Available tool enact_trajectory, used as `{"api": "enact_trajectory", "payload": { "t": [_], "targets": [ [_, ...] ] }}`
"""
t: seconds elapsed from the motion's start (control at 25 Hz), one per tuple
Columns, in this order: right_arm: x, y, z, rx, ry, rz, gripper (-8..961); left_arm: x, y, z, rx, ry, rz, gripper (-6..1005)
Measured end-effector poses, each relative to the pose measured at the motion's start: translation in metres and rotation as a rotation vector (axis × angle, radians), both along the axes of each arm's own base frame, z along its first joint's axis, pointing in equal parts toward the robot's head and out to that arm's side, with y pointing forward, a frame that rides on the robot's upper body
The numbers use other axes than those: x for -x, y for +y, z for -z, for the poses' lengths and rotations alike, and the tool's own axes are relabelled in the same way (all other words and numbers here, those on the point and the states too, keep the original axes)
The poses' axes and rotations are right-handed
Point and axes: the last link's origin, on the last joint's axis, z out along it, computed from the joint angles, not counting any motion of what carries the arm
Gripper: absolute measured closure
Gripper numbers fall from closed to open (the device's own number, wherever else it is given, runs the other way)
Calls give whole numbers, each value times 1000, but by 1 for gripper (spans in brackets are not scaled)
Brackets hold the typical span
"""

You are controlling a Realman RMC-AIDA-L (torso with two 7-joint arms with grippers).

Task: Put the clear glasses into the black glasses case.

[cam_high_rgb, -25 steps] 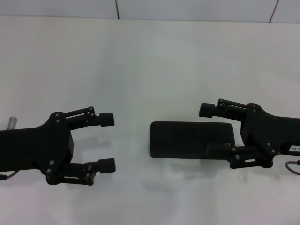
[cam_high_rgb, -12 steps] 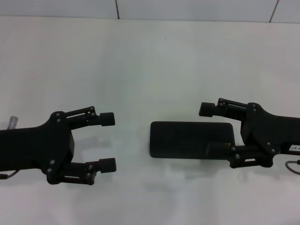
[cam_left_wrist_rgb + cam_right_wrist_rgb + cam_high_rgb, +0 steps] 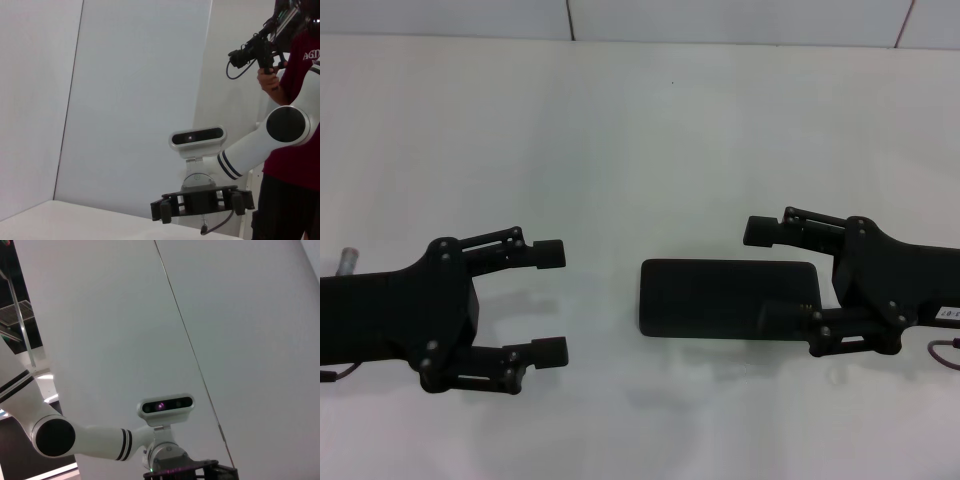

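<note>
Two grippers: I see both in the head view, fingers spread wide, clamped on nothing.
Right gripper: its fingers straddle the case's right end; the lower finger has stayed still over the lid in the last second.
Left gripper: idle, well left of the case, unmoved.
Case: black, lid down, flat on the table.
Glasses: I find none in any view; possibly inside the shut case, I cannot tell.
Meaning: this fits either a case about to be opened or one just closed.
</note>
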Motion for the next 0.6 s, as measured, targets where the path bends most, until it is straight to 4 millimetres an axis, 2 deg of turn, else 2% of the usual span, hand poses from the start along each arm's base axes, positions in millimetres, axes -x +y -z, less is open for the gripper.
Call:
{"api": "enact_trajectory", "payload": {
  "t": [0.6],
  "targets": [
    [0, 0, 0, 1, -3, -4, 68, 1, 1, 0, -5, 5, -6, 123]
  ]
}}
